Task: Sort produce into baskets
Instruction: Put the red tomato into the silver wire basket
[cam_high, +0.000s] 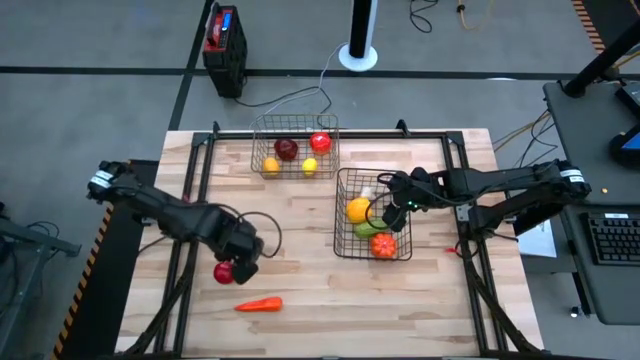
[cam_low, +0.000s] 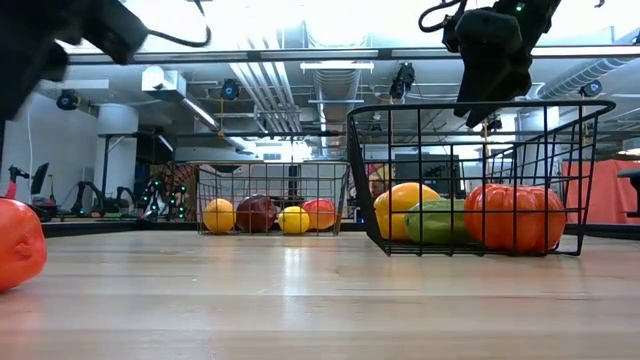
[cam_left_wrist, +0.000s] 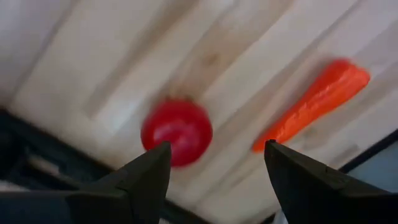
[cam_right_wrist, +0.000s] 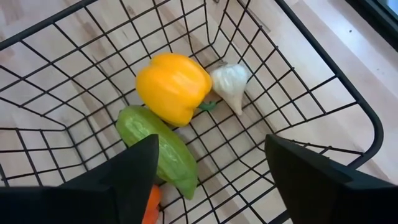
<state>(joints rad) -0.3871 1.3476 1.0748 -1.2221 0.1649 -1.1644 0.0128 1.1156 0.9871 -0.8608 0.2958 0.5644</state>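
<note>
A red round fruit (cam_high: 224, 271) (cam_left_wrist: 177, 132) lies on the wooden table near its left front. My left gripper (cam_high: 242, 262) (cam_left_wrist: 216, 146) hangs open just above and beside it, pointing down. An orange carrot (cam_high: 259, 304) (cam_left_wrist: 311, 106) lies nearer the front edge. My right gripper (cam_high: 393, 214) (cam_right_wrist: 210, 140) stands open over the right basket (cam_high: 340, 200), empty. In that basket lie a yellow pepper (cam_right_wrist: 174, 87), white garlic (cam_right_wrist: 230, 84), a green cucumber (cam_right_wrist: 158, 149) and an orange ribbed piece (cam_low: 512, 215). The far basket (cam_high: 262, 135) holds red and yellow round pieces.
A black frame of rails (cam_high: 200, 180) runs along the table's left, right and far sides. A red-and-black box (cam_high: 225, 45) and a white post (cam_high: 358, 50) stand on the floor beyond the far edge. Bare wood lies between the baskets and the front edge.
</note>
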